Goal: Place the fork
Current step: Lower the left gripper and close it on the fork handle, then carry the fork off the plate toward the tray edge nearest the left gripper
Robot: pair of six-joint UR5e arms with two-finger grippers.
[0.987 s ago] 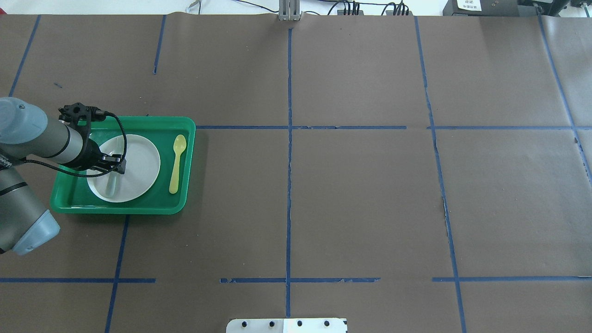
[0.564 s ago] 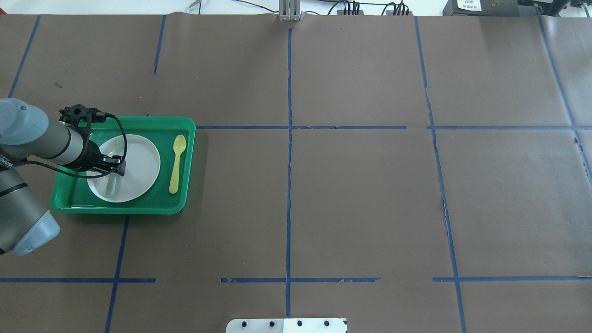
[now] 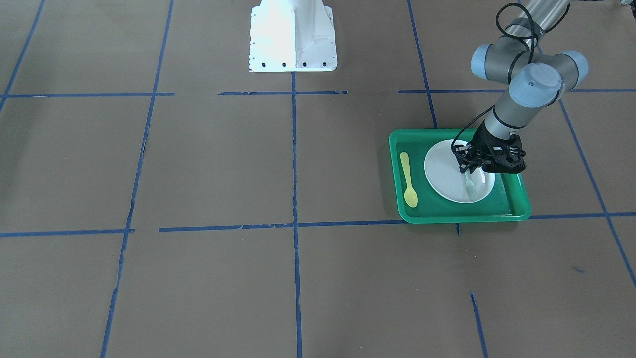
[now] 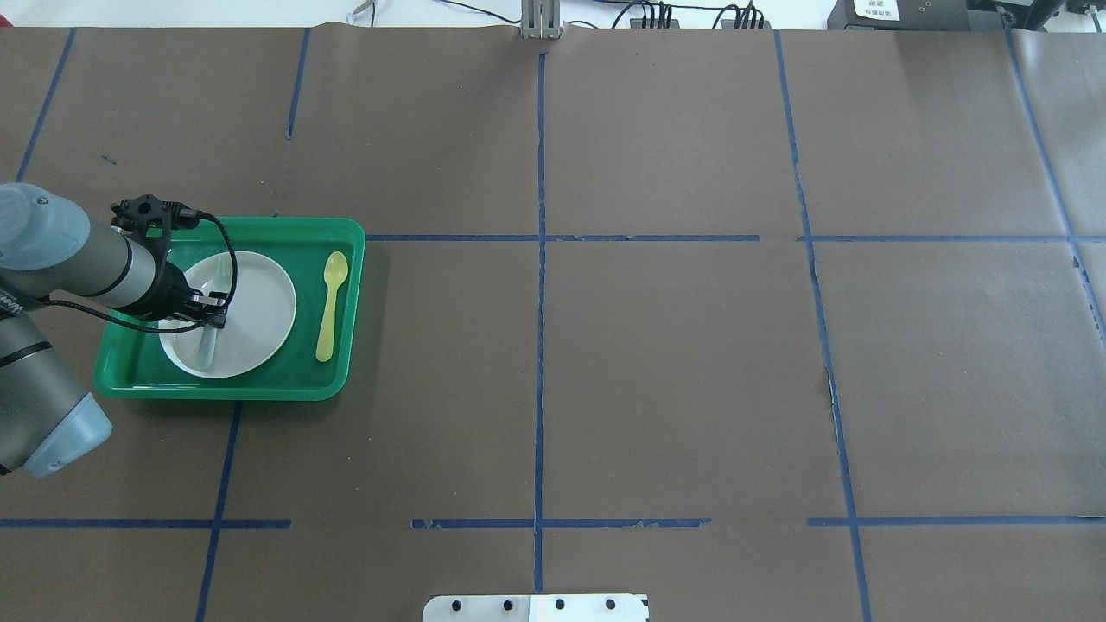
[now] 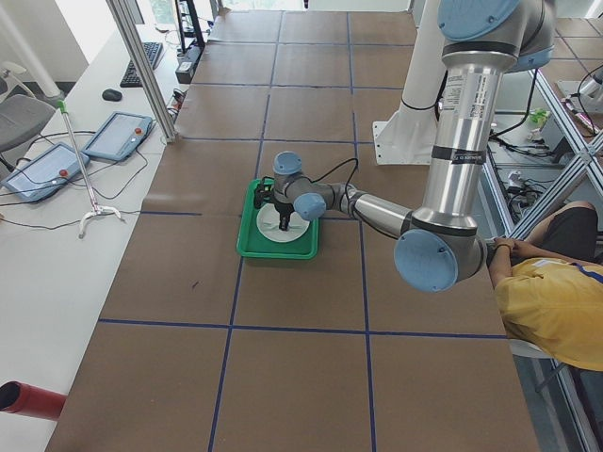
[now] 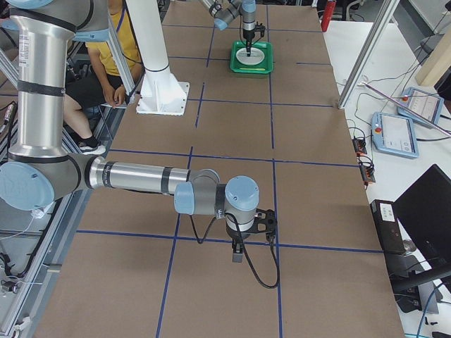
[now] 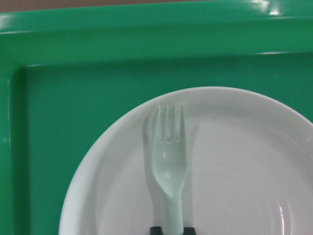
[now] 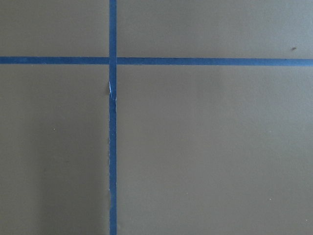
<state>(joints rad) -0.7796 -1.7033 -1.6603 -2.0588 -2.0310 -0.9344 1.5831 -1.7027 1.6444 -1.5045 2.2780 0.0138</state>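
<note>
The pale translucent fork (image 7: 168, 161) lies along the white plate (image 4: 259, 320), tines toward the tray's far wall. My left gripper (image 4: 216, 316) is shut on its handle, low over the plate's left part. In the front view the left gripper (image 3: 470, 168) sits over the plate (image 3: 444, 174) with the fork (image 3: 470, 189) sticking out below it. The plate sits in the green tray (image 4: 259, 384). I cannot tell whether the fork touches the plate. My right gripper (image 6: 238, 252) shows only in the right side view, well above bare table. I cannot tell if it is open or shut.
A yellow spoon (image 4: 329, 307) lies in the tray to the right of the plate. The robot's white base plate (image 4: 536, 607) is at the near table edge. Brown paper with blue tape lines covers the table (image 4: 674, 371).
My left gripper with the fork has stayed in place over the plate. The plate has slid a little left in the tray. The spoon has not moved.
</note>
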